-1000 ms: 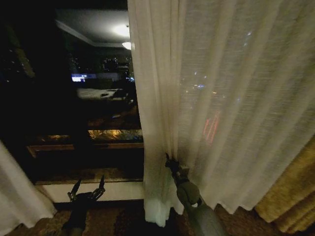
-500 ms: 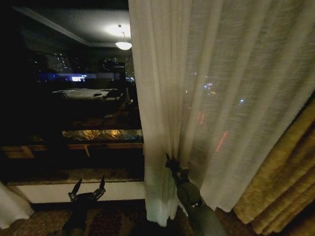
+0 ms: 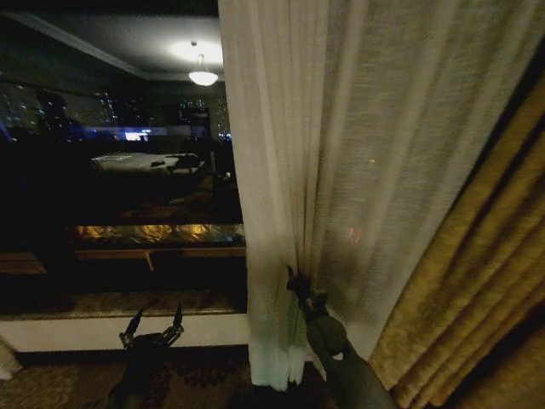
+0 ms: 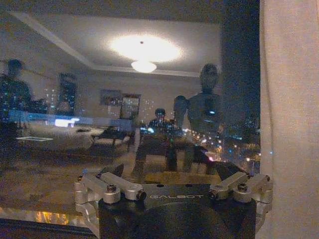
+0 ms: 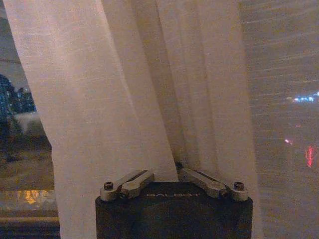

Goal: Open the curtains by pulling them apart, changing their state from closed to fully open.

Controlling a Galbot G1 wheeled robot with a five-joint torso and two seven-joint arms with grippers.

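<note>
The right sheer cream curtain (image 3: 341, 170) hangs in pleats from the top of the head view and is gathered toward its lower edge. My right gripper (image 3: 295, 283) is shut on a fold of it low down. In the right wrist view that gripper (image 5: 177, 167) has its links drawn together around the bunched curtain (image 5: 99, 99). My left gripper (image 3: 154, 324) is open, low in front of the window sill, holding nothing. The left wrist view shows the left gripper (image 4: 174, 181) with its links spread before the glass, and the curtain's edge (image 4: 289, 124) beside it. A sliver of the left curtain (image 3: 5, 362) shows at the floor.
A thick golden-yellow drape (image 3: 477, 298) hangs right of the sheer panel. The bare dark window (image 3: 119, 170) reflects a ceiling lamp and the room. A low pale sill (image 3: 85, 331) runs under the glass, above patterned carpet (image 3: 68, 388).
More yellow drape shows and the left curtain has nearly left the picture. The right sheer panel has bunched narrower toward the drape. Both grippers hold their states.
</note>
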